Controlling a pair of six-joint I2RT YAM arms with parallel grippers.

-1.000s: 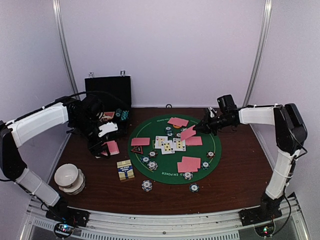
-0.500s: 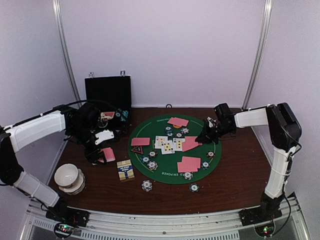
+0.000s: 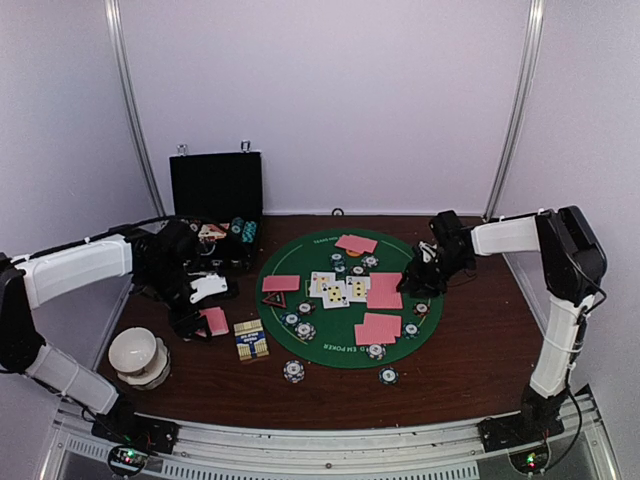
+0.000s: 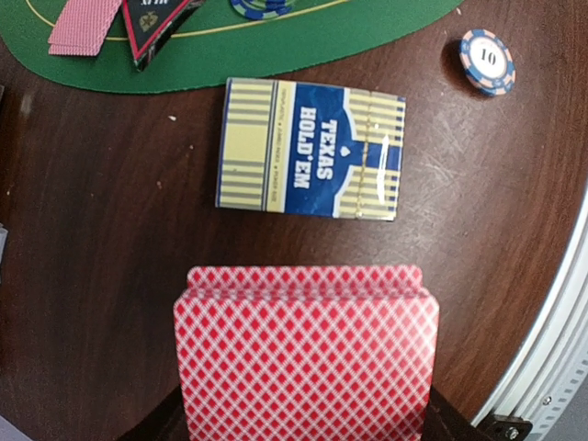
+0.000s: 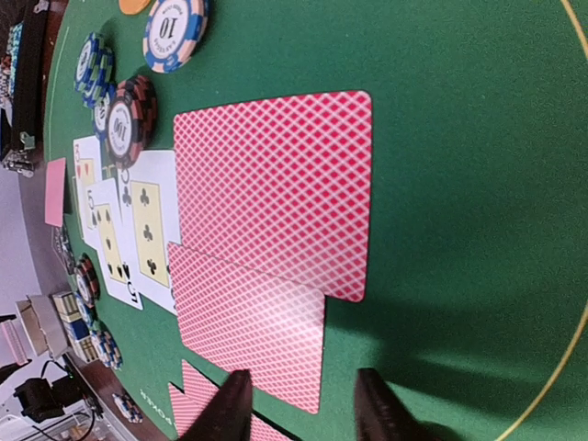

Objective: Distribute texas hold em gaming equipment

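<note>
Top external view: green mat [image 3: 310, 258] on table [image 3: 470, 370], cards [image 3: 377, 328] and chips [image 3: 293, 371] spread over it.
Left gripper [image 3: 198, 322]: clamped on pink-backed deck [image 4: 303, 358], over table near card box [image 4: 310, 161].
Right gripper [image 5: 303, 378]: fingers apart, empty, low over two overlapping pink-backed cards [image 5: 276, 193] on mat's right side, beside face-up cards [image 5: 138, 230].

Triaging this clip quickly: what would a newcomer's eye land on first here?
The round green poker mat at the table's centre, strewn with pink-backed cards, chips and face-up cards. Left of it, the left tool clamps a pink-backed deck near the Texas Hold'em box; the right tool hangs open over two overlapping cards on the mat's right side.
</note>
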